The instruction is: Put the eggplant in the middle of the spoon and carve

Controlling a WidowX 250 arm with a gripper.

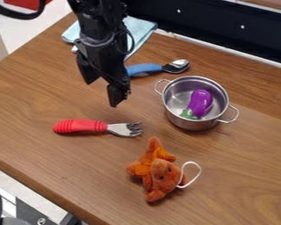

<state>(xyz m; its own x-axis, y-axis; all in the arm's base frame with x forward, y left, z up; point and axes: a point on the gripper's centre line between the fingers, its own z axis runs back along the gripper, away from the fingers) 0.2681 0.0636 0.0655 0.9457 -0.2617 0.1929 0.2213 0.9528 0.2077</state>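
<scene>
1. Camera view: the pincer (102,94) hangs spread and empty.
2. The eggplant (201,103) lies in the pot (188,124).
3. It looks light, stiff, slick; best gripped across its fat purple middle.

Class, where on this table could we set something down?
Bare wood lies left of the fork, and right of the orange plush toy, below the pot. Crowded: around the gripper, cloth, spoon and pot.
</scene>
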